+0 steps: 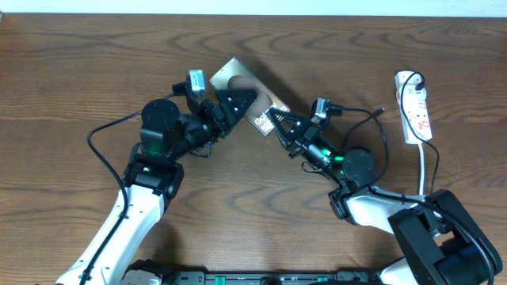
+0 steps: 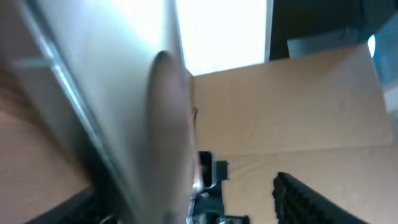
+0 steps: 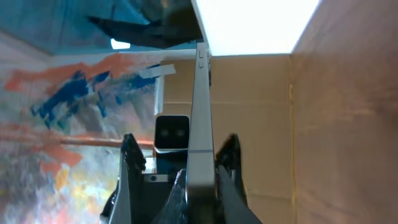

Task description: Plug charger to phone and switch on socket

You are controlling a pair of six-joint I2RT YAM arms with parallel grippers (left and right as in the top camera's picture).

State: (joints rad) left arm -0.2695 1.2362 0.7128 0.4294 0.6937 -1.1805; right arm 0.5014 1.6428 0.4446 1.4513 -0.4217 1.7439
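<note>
The phone (image 1: 247, 89) is lifted off the table at the centre back, tilted, its lettered end towards my right gripper (image 1: 275, 120). In the right wrist view the phone (image 3: 201, 124) is edge-on between both fingers, and my right gripper (image 3: 200, 186) is shut on it. My left gripper (image 1: 231, 104) is at the phone's other end. In the left wrist view the blurred phone (image 2: 124, 112) lies against one finger and the other finger (image 2: 298, 196) stands apart. The white socket (image 1: 415, 111) lies at the far right. A black charger plug (image 1: 417, 79) sits in it; the connector end is hidden.
The socket's white cord (image 1: 421, 170) runs forward beside my right arm's base (image 1: 436, 237). Thick black arm cables (image 1: 385, 138) loop out at the left (image 1: 91, 142) and beside the right arm. The wooden table (image 1: 71, 71) lies around them.
</note>
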